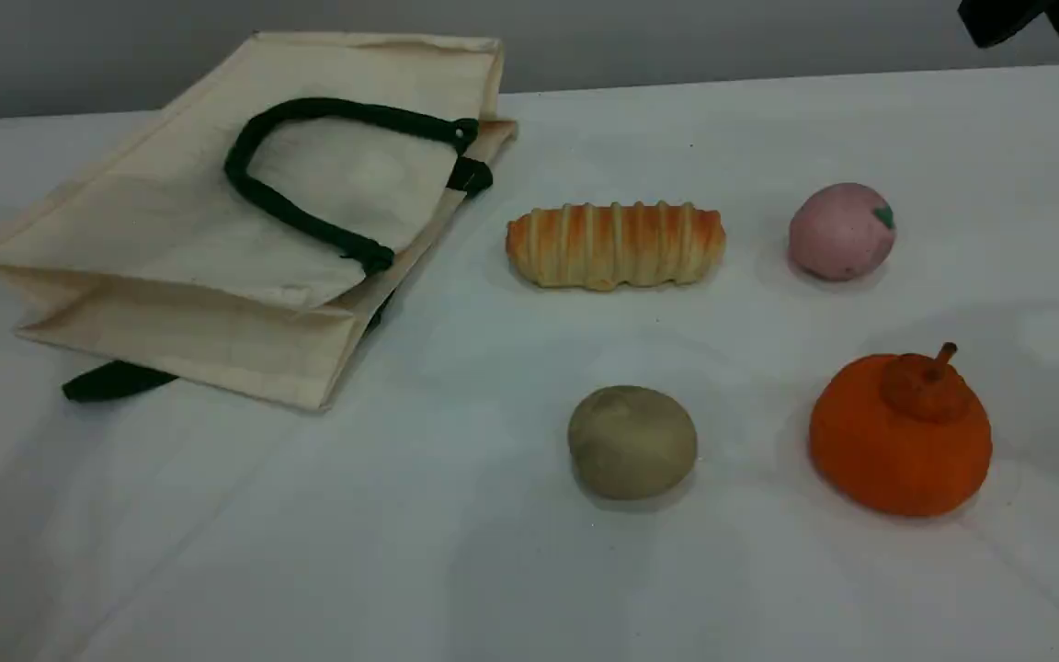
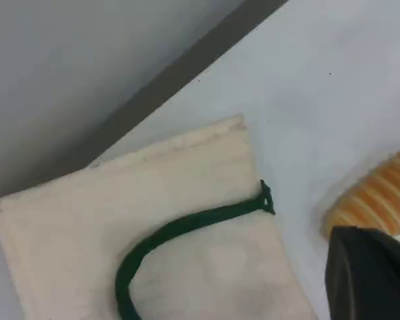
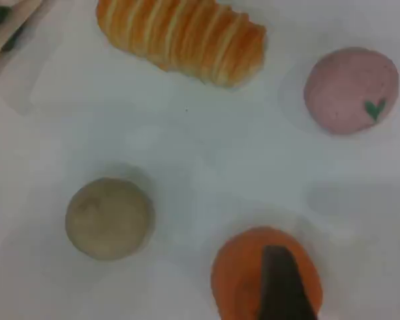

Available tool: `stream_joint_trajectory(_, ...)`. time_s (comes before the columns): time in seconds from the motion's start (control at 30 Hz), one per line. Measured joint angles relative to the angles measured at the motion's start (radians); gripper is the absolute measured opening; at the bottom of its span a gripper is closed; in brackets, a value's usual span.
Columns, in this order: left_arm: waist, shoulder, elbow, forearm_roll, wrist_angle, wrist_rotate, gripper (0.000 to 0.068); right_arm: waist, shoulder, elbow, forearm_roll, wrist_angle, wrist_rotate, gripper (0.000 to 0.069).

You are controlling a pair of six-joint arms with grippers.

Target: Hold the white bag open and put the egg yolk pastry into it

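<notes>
**Bag flat, pastry untouched, both arms high**

White bag (image 1: 171, 230) lies collapsed on its side at table's left, mouth facing the food, 1 green rope handle (image 1: 309, 165) draped on top, the other poking out underneath. Egg yolk pastry (image 1: 632, 441) sits alone on the white table (image 1: 493, 570), right of the bag and well apart from it, in front of the striped bread loaf (image 1: 615, 244). Orange pumpkin toy (image 1: 900, 432) just right of the pastry, pink ball (image 1: 840, 230) behind that.

Left gripper (image 2: 370, 277) hangs above the bag's mouth end, open, holding nothing; only 1 fingertip shows. Right gripper (image 3: 283, 283) hovers over the pumpkin toy, holding nothing; whether its jaws are parted I cannot tell.

Risks, as I judge:
- Left jaws, though open, may just push cloth.
- Pinching both bag layers keeps the mouth sealed.
- Right sits over the pumpkin toy, not the pastry: wrong-item grab likely.
- Round pastry may roll when nudged.
</notes>
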Motion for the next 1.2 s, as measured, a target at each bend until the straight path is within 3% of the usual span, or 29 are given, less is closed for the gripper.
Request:
stream_joint_trajectory(0.13, 0.000, 0.000, 0.000, 0.010, 0.000, 0.000, 0.0005, 0.000, 0.000, 0.000, 0.000, 0.000, 0.000, 0.0382)
stream_joint_trajectory(0.23, 0.000, 0.002, -0.001, 0.063, 0.000, -0.018, 0.0005, 0.000, 0.000, 0.000, 0.000, 0.000, 0.000, 0.0382)
stream_joint_trajectory(0.43, 0.000, 0.071, -0.001, 0.217, -0.001, -0.164, 0.0007, 0.000, 0.000, 0.000, 0.003, 0.001, 0.000, 0.0382)
stream_joint_trajectory(0.67, 0.000, 0.231, -0.001, 0.247, -0.002, -0.276, 0.0019, 0.000, 0.000, 0.000, 0.004, 0.001, 0.000, 0.0382)
stream_joint_trajectory(0.83, 0.000, 0.327, -0.001, 0.342, -0.003, -0.327, 0.0045, 0.000, 0.000, 0.000, 0.004, 0.001, 0.000, 0.0382)
stream_joint_trajectory(1.0, 0.000, 0.369, -0.001, 0.410, -0.003, -0.327, 0.0128, 0.000, 0.000, 0.000, 0.004, 0.001, 0.000, 0.0382)
stream_joint_trajectory(1.2, 0.001, 0.369, -0.001, 0.404, -0.002, -0.323, 0.0335, 0.000, 0.000, 0.000, 0.004, 0.001, 0.000, 0.0382)
